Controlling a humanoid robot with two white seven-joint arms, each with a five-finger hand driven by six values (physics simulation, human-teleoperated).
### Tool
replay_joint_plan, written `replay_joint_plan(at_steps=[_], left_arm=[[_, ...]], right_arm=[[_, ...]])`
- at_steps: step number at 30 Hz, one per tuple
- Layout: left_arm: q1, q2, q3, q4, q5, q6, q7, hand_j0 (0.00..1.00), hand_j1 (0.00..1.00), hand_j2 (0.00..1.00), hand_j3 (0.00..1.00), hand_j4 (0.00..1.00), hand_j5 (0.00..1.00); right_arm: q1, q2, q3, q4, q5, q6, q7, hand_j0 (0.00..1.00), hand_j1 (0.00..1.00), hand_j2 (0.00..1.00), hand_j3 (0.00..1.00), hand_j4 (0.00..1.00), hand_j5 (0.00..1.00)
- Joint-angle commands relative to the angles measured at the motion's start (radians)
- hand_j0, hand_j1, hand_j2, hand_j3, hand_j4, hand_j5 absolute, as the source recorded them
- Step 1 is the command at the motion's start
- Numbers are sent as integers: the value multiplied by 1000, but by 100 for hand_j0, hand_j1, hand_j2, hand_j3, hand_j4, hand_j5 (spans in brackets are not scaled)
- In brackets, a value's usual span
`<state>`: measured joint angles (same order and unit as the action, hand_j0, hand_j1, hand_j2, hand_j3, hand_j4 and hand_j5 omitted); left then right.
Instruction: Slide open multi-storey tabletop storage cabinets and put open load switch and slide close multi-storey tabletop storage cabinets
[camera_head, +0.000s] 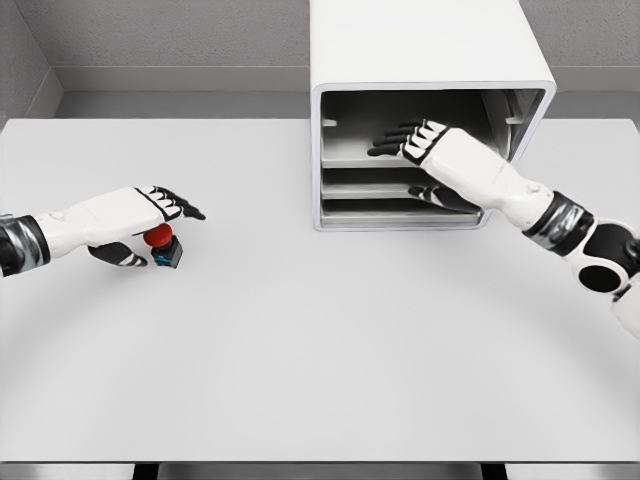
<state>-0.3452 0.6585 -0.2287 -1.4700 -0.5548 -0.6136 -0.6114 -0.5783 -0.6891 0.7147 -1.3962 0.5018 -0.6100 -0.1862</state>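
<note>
Our left hand (135, 222) holds thumb and fingers open around the red-knobbed load switch (162, 243), low on the table's (300, 350) left. Our right hand (425, 145), fingers flat and empty, reaches into the cabinet (430, 50), well to the switch's right.

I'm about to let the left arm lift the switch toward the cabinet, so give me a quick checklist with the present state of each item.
1. Left hand closed around the switch: not yet; fingers lie over it, thumb beneath, still open.
2. Switch resting on the table: ok.
3. Cabinet top compartment open: ok.
4. Compartment entrance free: not ok; the right hand reaches into it.
5. Table path from switch to cabinet unobstructed: ok.
</note>
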Motion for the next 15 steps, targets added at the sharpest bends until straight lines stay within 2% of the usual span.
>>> replay_joint_plan(at_steps=[1, 2, 8, 15], left_arm=[[0, 1, 0, 0, 6, 3, 0, 83, 83, 83, 83, 83, 83], [0, 0, 0, 0, 6, 3, 0, 79, 79, 79, 79, 79, 79], [3, 0, 0, -10, 9, 3, 0, 78, 78, 78, 78, 78, 78], [9, 1, 0, -10, 10, 3, 0, 63, 63, 63, 63, 63, 63]], right_arm=[[0, 5, 5, 16, -6, -1, 1, 84, 84, 84, 84, 84, 84], [0, 5, 5, 22, -6, -1, 1, 84, 84, 84, 84, 84, 84], [-17, 19, 12, 69, -6, -1, 1, 84, 84, 84, 84, 84, 84], [-28, 19, 38, 89, -5, -1, 13, 84, 84, 84, 84, 84, 84]])
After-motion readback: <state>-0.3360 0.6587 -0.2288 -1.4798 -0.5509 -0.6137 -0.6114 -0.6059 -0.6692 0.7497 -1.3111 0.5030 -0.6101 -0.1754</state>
